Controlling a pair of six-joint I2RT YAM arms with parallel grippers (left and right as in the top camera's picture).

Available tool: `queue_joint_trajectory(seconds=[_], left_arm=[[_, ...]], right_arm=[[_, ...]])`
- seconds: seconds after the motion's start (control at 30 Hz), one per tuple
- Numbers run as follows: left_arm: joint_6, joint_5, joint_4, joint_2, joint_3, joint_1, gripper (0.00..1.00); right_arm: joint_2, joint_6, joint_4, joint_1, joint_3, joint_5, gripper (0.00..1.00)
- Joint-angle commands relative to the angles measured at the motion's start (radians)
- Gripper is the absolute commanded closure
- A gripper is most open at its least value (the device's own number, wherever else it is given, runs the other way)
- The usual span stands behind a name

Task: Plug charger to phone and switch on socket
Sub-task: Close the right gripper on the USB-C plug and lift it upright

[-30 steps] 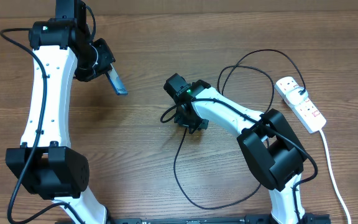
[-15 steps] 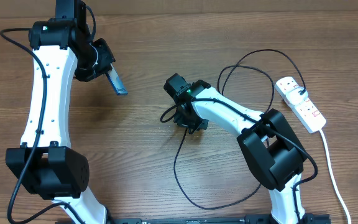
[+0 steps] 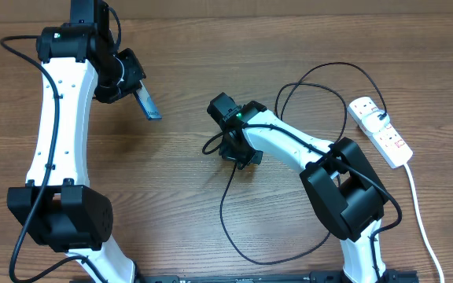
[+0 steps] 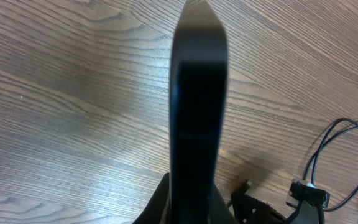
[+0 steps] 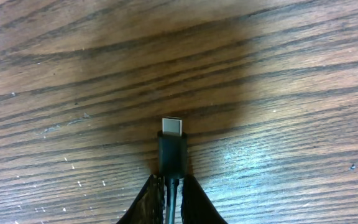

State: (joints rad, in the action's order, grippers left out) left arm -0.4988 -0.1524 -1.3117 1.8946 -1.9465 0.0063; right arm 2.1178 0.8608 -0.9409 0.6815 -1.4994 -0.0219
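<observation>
Left gripper: clamped on the phone at far left, above the table. In the wrist view the phone runs out from the jaws edge-on as a dark slab. Cannot tell whether its far end touches the wood.

Right gripper: slightly open around the charger just behind the connector, mid-table. The metal tip sticks out past the fingers, free, close over the wood.

Socket: far right edge of the table. The plug appears seated in its far outlet. Switch position too small to read.

Status: phone in hand, connector not yet gripped, plug apparently in. Connector and phone are well apart, so nothing is mated. Left to do, by my judgement: grip the connector, bring the tip to the phone's port, insert it, then press the switch.
</observation>
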Motion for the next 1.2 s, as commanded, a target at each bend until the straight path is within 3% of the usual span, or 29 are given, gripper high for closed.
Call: queue_joint_trajectory(seconds=[0.0, 1.17], left_arm=[[-0.003, 0.003, 0.007, -0.009, -0.014, -0.005, 0.96], [-0.003, 0.003, 0.007, -0.009, -0.014, -0.005, 0.96]], right_arm=[[0.038, 0.004, 0.010, 0.008, 0.006, 0.032, 0.89], [0.038, 0.003, 0.021, -0.023, 0.006, -0.002, 0.90]])
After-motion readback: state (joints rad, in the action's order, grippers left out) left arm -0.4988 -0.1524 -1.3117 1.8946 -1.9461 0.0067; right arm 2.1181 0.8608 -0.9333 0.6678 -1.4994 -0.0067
